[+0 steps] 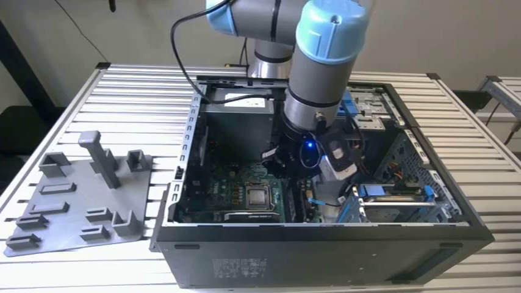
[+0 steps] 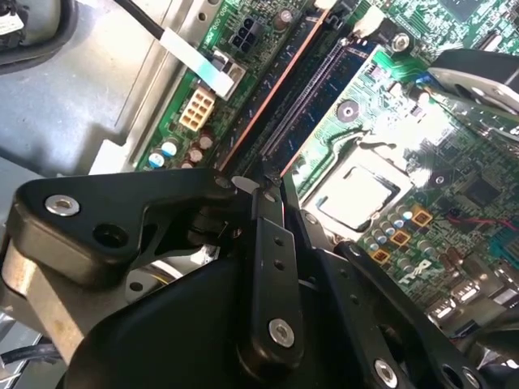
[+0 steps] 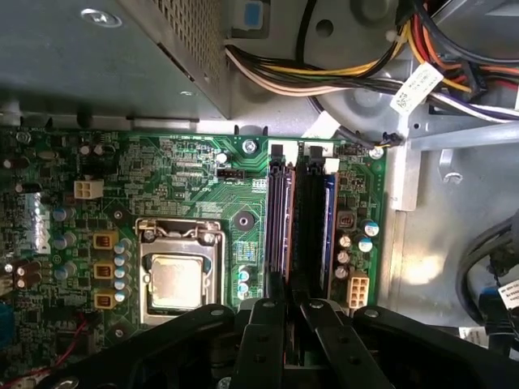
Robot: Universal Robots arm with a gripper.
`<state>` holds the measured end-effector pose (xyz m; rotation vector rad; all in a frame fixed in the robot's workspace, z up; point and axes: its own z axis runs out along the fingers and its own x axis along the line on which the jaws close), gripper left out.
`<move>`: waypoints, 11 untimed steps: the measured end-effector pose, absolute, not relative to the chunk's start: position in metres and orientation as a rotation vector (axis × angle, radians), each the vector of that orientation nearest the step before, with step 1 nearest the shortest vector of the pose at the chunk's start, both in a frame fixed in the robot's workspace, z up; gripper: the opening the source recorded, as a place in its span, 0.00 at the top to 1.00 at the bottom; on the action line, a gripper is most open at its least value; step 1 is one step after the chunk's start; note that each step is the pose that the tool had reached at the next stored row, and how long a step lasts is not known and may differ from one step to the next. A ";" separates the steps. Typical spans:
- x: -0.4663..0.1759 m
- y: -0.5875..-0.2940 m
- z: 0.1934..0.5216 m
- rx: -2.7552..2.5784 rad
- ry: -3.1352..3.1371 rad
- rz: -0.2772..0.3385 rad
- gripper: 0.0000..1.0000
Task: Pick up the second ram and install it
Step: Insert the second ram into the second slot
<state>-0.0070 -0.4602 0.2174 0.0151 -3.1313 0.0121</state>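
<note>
Black fingers (image 3: 284, 312) clenched close over the second ram (image 3: 307, 227), upright in its motherboard (image 3: 186, 178) slot

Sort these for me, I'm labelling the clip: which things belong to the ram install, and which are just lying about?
Job in hand:
- gripper, down at the memory slots
- second ram: cannot be told from the slots here

Lying about:
- processor
- grey fixture plate, outside the case
- power cables

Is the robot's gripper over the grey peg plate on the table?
No, the gripper is down inside the open computer case, apart from the plate.
</note>
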 end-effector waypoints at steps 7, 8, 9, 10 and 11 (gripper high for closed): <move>-0.007 -0.460 0.215 0.015 -3.131 0.012 0.86; -0.007 -0.460 0.215 0.015 -3.131 0.012 0.86; -0.007 -0.460 0.215 0.015 -3.131 0.012 0.86; -0.007 -0.460 0.215 0.015 -3.131 0.012 0.86; -0.007 -0.460 0.215 0.015 -3.131 0.012 0.86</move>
